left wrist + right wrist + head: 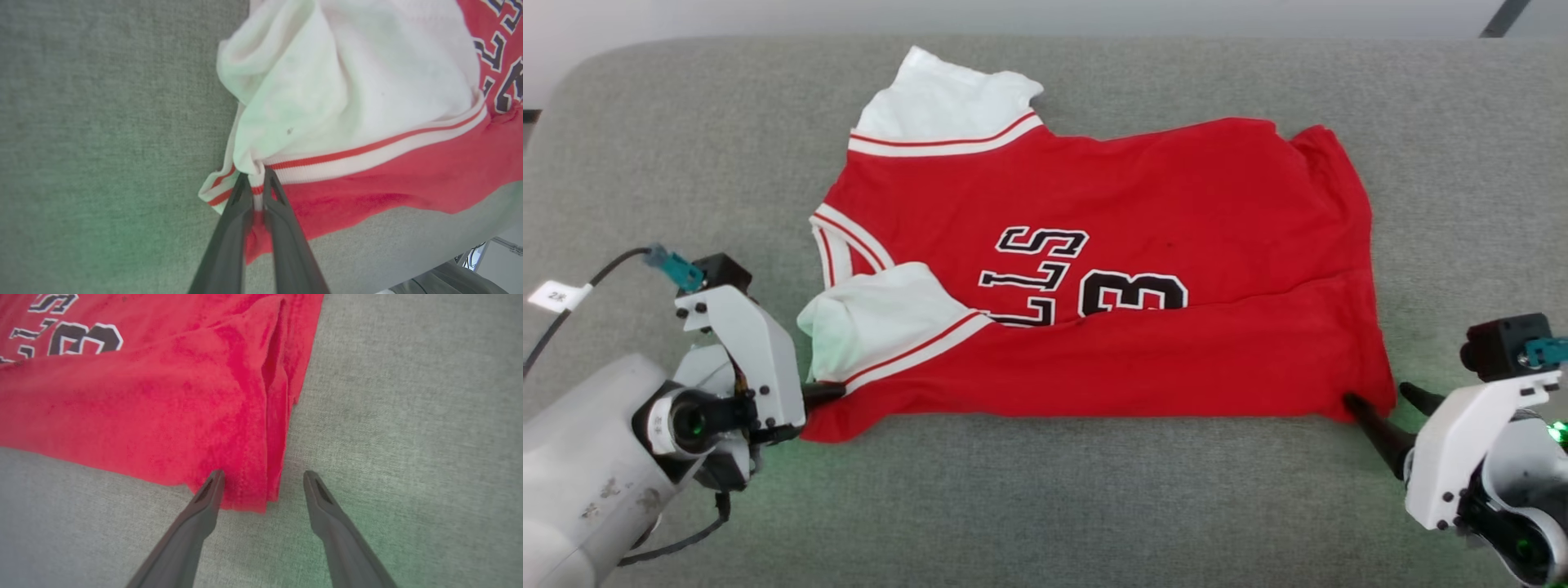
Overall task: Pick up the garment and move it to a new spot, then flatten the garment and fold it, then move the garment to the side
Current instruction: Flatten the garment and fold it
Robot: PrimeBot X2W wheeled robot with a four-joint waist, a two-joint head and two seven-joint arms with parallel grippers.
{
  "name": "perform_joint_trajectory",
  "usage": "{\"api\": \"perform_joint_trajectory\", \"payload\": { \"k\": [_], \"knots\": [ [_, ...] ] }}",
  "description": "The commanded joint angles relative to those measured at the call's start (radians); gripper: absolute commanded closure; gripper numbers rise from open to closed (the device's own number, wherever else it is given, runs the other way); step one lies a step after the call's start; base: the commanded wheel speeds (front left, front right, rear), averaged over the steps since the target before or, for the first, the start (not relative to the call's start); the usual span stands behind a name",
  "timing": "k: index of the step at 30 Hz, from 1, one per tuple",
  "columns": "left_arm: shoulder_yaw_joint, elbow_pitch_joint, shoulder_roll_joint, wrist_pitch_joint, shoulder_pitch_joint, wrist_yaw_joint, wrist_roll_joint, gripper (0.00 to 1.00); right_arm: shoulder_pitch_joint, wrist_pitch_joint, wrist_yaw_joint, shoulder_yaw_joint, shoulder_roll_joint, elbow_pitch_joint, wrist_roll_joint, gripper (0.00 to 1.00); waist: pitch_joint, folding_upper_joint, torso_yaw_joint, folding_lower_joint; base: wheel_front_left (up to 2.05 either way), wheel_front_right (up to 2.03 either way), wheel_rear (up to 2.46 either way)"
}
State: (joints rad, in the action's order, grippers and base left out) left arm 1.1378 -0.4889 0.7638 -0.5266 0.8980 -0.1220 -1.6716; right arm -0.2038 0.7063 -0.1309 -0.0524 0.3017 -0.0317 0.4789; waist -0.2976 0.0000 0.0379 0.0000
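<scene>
The garment [1094, 269] is a red jersey with white panels, striped trim and black lettering, lying folded across a grey cushion. At its near left corner my left gripper [829, 394] is shut on the striped edge; the left wrist view shows the garment [367, 122] pinched between my left gripper [255, 179] fingers. My right gripper [1376, 398] stands open at the near right corner. In the right wrist view the garment [163, 396] corner lies between the spread fingers of my right gripper [263, 477], with the left fingertip [214, 479] touching the cloth.
The grey cushion [1054, 506] runs under everything, with bare fabric in front of the garment and on both sides. Its rounded back edge [686, 49] meets a pale wall. A cable with a white tag [556, 296] hangs by the left arm.
</scene>
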Motion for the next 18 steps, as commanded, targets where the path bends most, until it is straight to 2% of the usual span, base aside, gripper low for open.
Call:
{"api": "perform_joint_trajectory", "payload": {
  "k": [1, 4, 5, 6, 7, 12, 18],
  "knots": [
    [0.008, -0.012, -0.03, 0.007, -0.003, 0.006, 0.008, 1.0, -0.022, 0.007, 0.0, -0.008, -0.008, 0.024, -0.008, 0.0, -0.006, 0.0, 0.01, 0.0, 0.0, 0.0, 0.0],
    [0.009, -0.028, -0.042, 0.007, 0.002, 0.015, 0.014, 1.0, -0.046, 0.014, 0.0, -0.029, -0.015, 0.076, -0.005, 0.0, -0.009, 0.0, 0.02, 0.0, 0.0, 0.0, 0.0],
    [0.01, -0.032, -0.046, 0.007, 0.004, 0.02, 0.015, 1.0, -0.052, 0.016, 0.0, -0.038, -0.015, 0.092, -0.005, 0.58, -0.01, 0.0, 0.023, 0.0, 0.0, 0.0, 0.0],
    [0.01, -0.036, -0.049, 0.007, 0.005, 0.022, 0.016, 1.0, -0.057, 0.019, 0.0, -0.049, -0.012, 0.106, -0.005, 0.84, -0.01, 0.0, 0.025, 0.0, 0.0, 0.0, 0.0],
    [0.008, -0.04, -0.052, 0.009, 0.005, 0.027, 0.015, 1.0, -0.062, 0.017, 0.0, -0.057, -0.01, 0.119, -0.002, 1.0, -0.011, 0.0, 0.027, 0.0, 0.0, 0.0, 0.0],
    [0.008, -0.056, -0.063, 0.01, 0.005, 0.041, 0.017, 1.0, -0.08, 0.011, 0.0, -0.076, 0.008, 0.153, 0.014, 1.0, -0.009, 0.0, 0.034, 0.0, 0.0, 0.0, 0.0],
    [0.006, -0.052, -0.048, -0.002, -0.006, 0.044, 0.011, 1.0, -0.075, 0.019, 0.001, -0.058, 0.051, 0.146, 0.033, 1.0, -0.002, 0.0, 0.04, 0.0, 0.0, 0.0, 0.0]
  ]
}}
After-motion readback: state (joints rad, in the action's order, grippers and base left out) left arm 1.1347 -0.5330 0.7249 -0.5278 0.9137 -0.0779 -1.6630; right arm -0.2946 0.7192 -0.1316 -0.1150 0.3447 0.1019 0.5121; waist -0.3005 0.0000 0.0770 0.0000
